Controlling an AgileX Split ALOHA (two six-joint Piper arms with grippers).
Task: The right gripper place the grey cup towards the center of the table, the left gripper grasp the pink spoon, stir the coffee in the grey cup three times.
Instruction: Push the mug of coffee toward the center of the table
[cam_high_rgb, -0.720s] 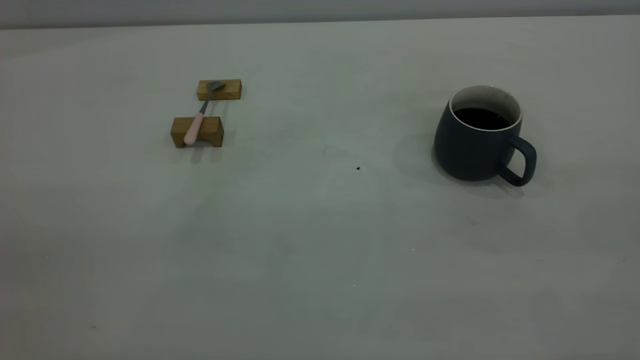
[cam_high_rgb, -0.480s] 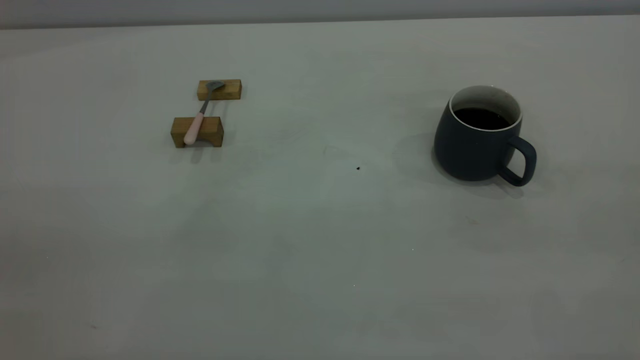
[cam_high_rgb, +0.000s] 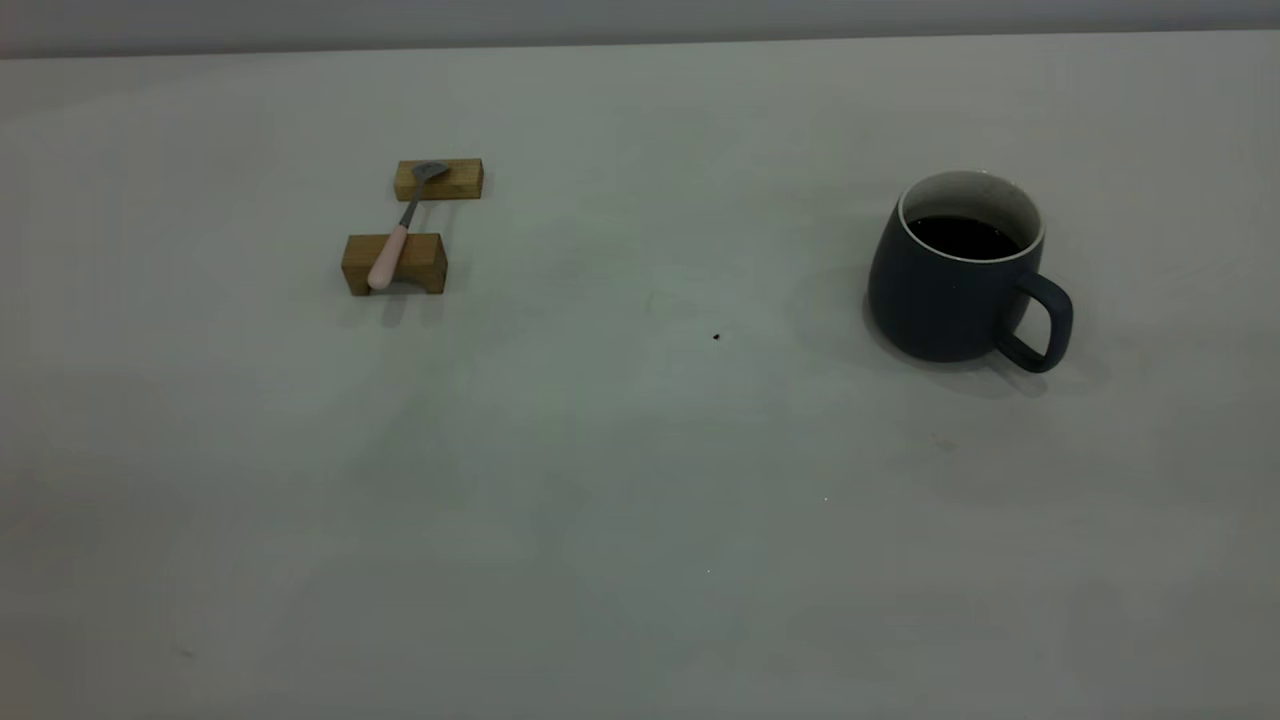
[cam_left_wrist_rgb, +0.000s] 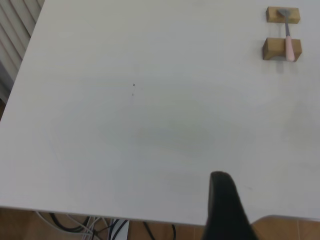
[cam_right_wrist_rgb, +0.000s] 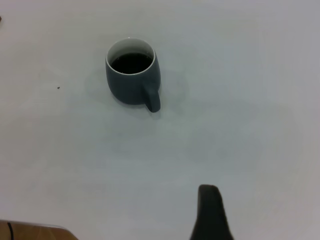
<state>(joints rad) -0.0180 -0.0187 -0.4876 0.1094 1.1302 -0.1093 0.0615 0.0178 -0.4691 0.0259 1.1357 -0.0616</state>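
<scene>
The grey cup (cam_high_rgb: 955, 285) of coffee (cam_high_rgb: 962, 237) stands upright on the desk (cam_high_rgb: 640, 480). The pink spoon (cam_high_rgb: 400, 233) bridges two wooden blocks (cam_high_rgb: 394, 263), well apart from the cup. I cannot tell how my fingers stand.

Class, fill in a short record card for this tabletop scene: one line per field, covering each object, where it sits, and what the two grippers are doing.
cup: grey cup upright on the right side of the table, handle toward the camera's right
contents: dark coffee, well below the rim
spoon: pink spoon on the left, bridging two wooden blocks
spoon ends: bowl on the far block, pink handle on the near block
left gripper: one dark finger shows, far from the spoon
right gripper: one dark finger shows, far from the cup
task progress: nothing grasped yet
</scene>
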